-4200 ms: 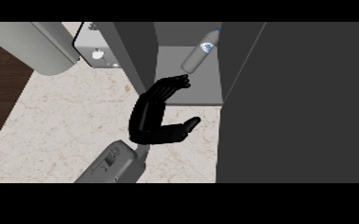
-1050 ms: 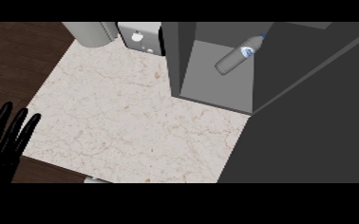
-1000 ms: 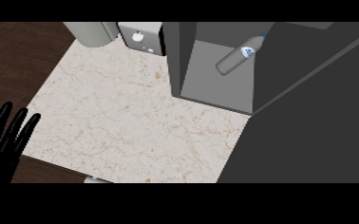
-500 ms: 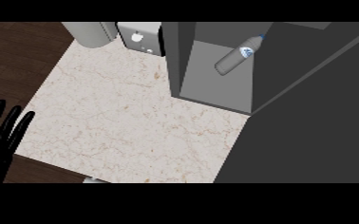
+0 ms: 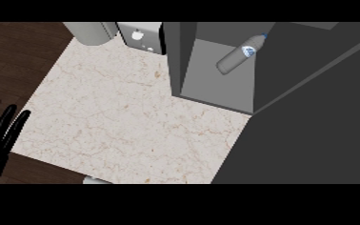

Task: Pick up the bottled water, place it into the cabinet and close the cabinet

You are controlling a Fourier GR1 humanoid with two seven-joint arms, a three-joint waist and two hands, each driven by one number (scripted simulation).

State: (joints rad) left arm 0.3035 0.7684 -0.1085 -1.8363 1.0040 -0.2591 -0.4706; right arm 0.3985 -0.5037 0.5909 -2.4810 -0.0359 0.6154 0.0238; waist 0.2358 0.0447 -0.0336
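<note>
Cabinet point(image 5: 211, 83): grey, open at the front, standing on the right part of the bench point(image 5: 126, 119). Contents: one bottled water point(image 5: 239, 56), clear, with a blue cap and a blue-and-white label, tilted inside the compartment with its cap toward the upper right and its base lower left, near the right inner wall. Whether it leans on that wall cannot be told.

Cabinet door point(image 5: 302, 124): dark grey, a broad panel swung out at the right, not closed.

Bench: pale marbled top, dark wood floor point(image 5: 28, 47) beyond its left edge.

Back left of bench: a grey cylindrical vessel point(image 5: 90, 31) and, just beside it, a white appliance point(image 5: 139, 35) with round knobs; contents not visible.

Left hand point(image 5: 10, 126): black, at the left edge of the view, fingers straight and pointing up, holding nothing, touching nothing visible.

Right hand: out of sight.
</note>
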